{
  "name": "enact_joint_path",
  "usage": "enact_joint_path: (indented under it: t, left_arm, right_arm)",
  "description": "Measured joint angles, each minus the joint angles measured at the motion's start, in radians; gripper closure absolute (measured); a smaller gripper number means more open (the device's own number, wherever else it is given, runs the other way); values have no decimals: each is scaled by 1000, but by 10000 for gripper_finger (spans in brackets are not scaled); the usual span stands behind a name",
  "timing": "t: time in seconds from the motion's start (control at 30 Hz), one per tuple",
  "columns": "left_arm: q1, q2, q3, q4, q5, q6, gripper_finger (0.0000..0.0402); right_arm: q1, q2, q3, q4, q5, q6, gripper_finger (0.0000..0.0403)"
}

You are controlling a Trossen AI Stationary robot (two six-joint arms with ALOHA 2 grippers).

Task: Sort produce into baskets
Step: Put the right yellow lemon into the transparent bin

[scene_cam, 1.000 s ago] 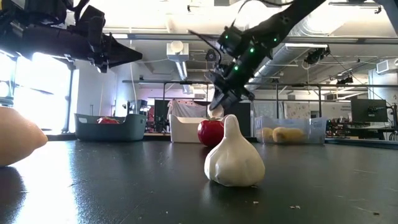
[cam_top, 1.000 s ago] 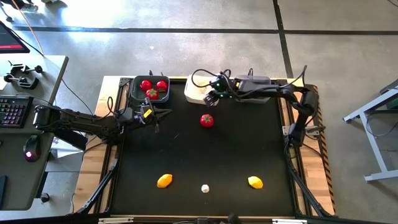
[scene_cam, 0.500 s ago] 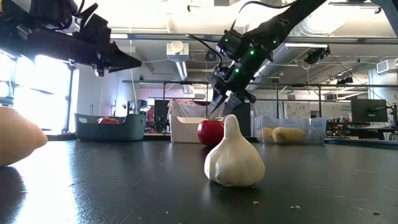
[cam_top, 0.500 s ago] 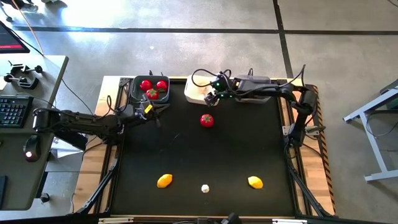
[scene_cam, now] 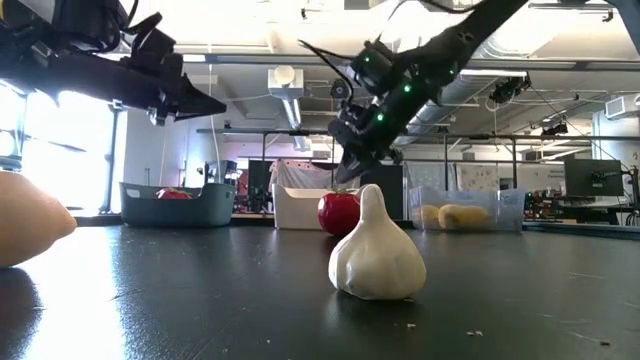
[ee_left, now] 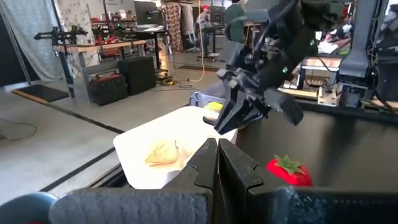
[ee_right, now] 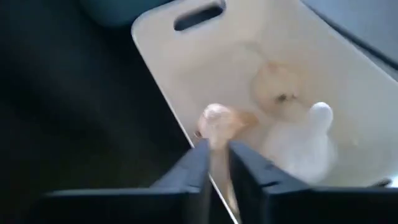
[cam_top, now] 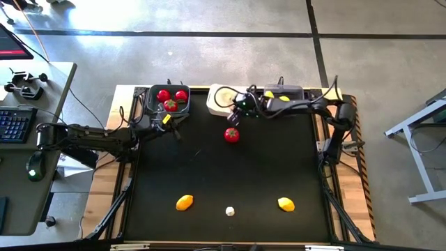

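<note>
A red tomato (cam_top: 231,134) rests on the black table just near of the white basket (cam_top: 217,102), which holds a white garlic bulb and some pale tan bulbs (ee_right: 217,121). My right gripper (cam_top: 234,117) hangs over the white basket's near rim (ee_right: 186,134). Its fingers (ee_right: 245,171) are a narrow gap apart with nothing between them. My left gripper (cam_top: 175,127) is shut and empty (ee_left: 217,165), in the air beside the dark basket (cam_top: 152,104) that holds three tomatoes (cam_top: 171,104). Two lemons (cam_top: 184,202) (cam_top: 286,203) and one garlic bulb (cam_top: 230,210) lie near the table's near edge.
A third basket (scene_cam: 510,205) with lemons (scene_cam: 462,215) stands at the far edge under my right arm. A desk with a keyboard (cam_top: 14,125) stands left of the table. The middle of the table (cam_top: 230,171) is bare.
My right gripper has dipped a little toward the near edge, over the white basket's near rim and toward the loose tomato. A pale piece at its tips one second ago no longer shows there. My left gripper has drifted slightly toward the far edge.
</note>
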Motion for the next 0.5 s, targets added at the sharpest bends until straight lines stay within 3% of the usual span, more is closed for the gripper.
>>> enact_joint_path:
  t: [0.07,0.27,0.5]
  left_arm:
    - [0,0,0,1,0,20,401]
    - [-2,0,0,23,43,-6,401]
    - [-39,0,0,25,72,-51,401]
  right_arm:
    - [17,-19,-40,86,16,0,389]
    - [92,-155,-168,252,87,29,388]
    - [218,-294,-443,458,146,140,400]
